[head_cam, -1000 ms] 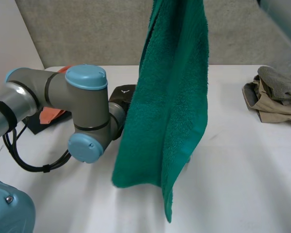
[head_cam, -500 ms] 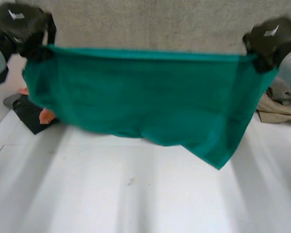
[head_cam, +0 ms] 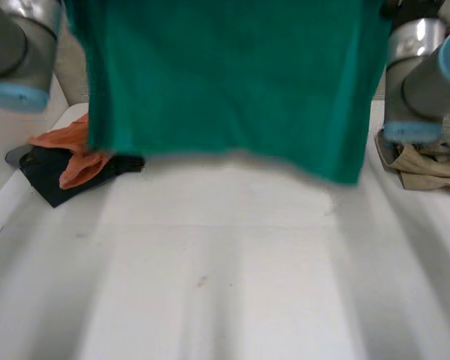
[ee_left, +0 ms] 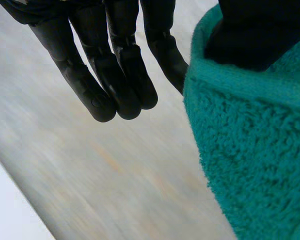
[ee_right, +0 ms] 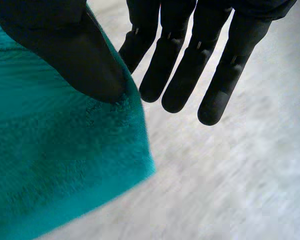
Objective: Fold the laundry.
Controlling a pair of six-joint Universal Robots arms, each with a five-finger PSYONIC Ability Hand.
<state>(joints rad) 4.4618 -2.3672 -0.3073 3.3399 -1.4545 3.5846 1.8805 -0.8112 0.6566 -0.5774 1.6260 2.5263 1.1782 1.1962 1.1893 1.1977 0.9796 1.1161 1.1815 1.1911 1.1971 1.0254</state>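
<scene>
Holding green terry towel (head_cam: 225,82) spread above white table (head_cam: 225,285); upper ends pinched thumb-to-finger by left hand (ee_left: 115,75) and right hand (ee_right: 180,75), remaining fingers straight. Risks: shallow pinch slipping on thick pile, dropping one end; uneven lowering skewing fold; hem dragging orange cloth (head_cam: 75,150).

My towel (head_cam: 225,82) is plain teal-green and my table (head_cam: 225,285) white. Left of the towel lie an orange cloth (head_cam: 76,159) and a black cloth (head_cam: 46,178), right of it khaki clothes (head_cam: 427,169).
</scene>
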